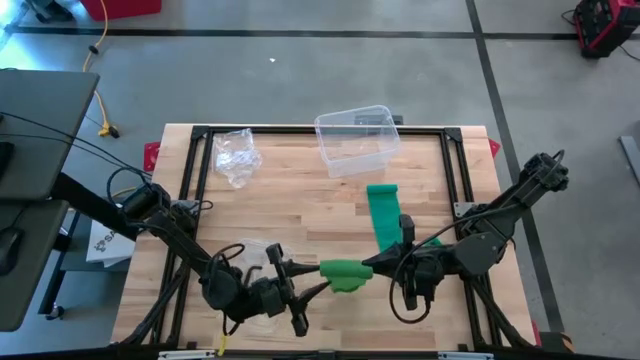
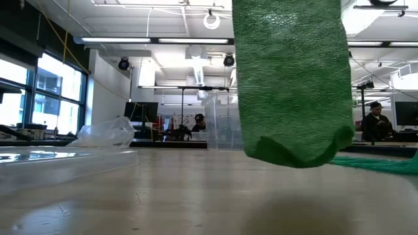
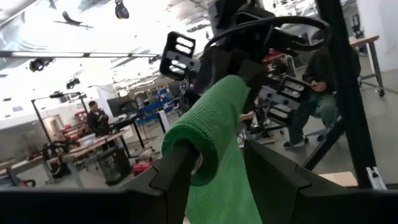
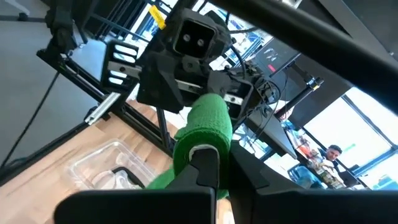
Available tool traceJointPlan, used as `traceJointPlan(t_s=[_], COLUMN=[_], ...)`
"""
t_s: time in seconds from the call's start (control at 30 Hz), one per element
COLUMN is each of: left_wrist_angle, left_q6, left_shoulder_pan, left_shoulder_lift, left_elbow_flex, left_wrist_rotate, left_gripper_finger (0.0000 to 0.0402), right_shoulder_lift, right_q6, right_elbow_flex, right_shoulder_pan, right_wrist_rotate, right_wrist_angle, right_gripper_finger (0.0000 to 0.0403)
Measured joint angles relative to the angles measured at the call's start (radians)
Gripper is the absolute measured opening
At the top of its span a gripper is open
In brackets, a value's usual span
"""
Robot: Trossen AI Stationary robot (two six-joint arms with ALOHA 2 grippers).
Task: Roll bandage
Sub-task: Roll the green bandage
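Green woven bandage roll (image 2: 290,78) fills the low view, hanging clear of the light wooden slatted table (image 1: 290,215) with its ragged lower edge just above the boards. From above, the roll sits near the table's front edge, between the 2 grippers, and its loose green tail (image 1: 383,215) hangs down; a separate green strip runs back along the table toward the clear rectangular plastic bin (image 1: 357,139).

Left gripper (image 1: 312,281) meets the roll from the left; its 2 fingers (image 3: 176,171) are part open, 1 at the core in the roll's end and 1 beside the hanging tail.

Right gripper (image 1: 376,265) meets the roll from the right, with its fingers (image 4: 205,165) pressed together at the roll's pale core, pinching the end of the roll.

Crumpled clear plastic bag (image 1: 236,153) lies at the table's far left, well apart from the roll. 1 flat clear plastic lid (image 1: 250,256) rests under the left arm near the front edge.

People sit at benches in the room behind the table.
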Motion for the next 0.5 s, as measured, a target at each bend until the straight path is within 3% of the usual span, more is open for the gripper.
traceJointPlan(t_s=[0.2,0.5], left_wrist_angle=[-0.002,-0.029], left_q6=[-0.001,0.101], left_shoulder_pan=[0.009,-0.029], left_shoulder_lift=[0.000,0.001], left_elbow_flex=[-0.001,-0.002], left_wrist_rotate=[0.016,0.064], left_gripper_finger=[0.0121,0.0015], right_shoulder_lift=[0.024,0.029], right_q6=[0.015,0.007], right_elbow_flex=[0.000,0.000], right_shoulder_pan=[0.004,0.001], right_wrist_rotate=[-0.017,-0.022], right_wrist_angle=[0.006,0.007], right_gripper_finger=[0.0005,0.0005])
